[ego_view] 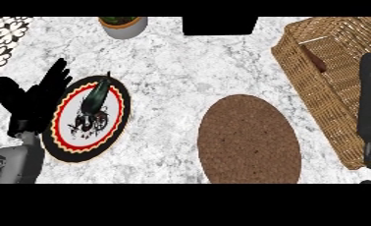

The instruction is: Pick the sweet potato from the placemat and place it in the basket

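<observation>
Wicker basket [319,80] at one end of the marble table [181,68], serving as the landmark for all positions given. A dark reddish-brown, elongated body, taken to be the sweet potato [316,59], lies inside the basket against its inner wall, near the far corner. The round brown woven placemat [250,139], just beside the basket on its near, inward side, carries nothing. The right hand [366,70] appears only as a dark narrow strip over the basket's outer side, cut by the edge of the view; whether it is open or closed cannot be told, and it does not visibly touch the sweet potato. The left hand [36,97] rests well apart from the basket, across the table, open with fingers up, beside a plate [87,119] with a red, yellow and black rim. A potted plant [123,26] and a black block [220,26] stand along the far edge, inward of the basket. Judged from this layout, the placing step appears complete or in its final instant. The next move would call for lifting the right hand straight up out of the basket, clear of its walls, without disturbing the sweet potato.
</observation>
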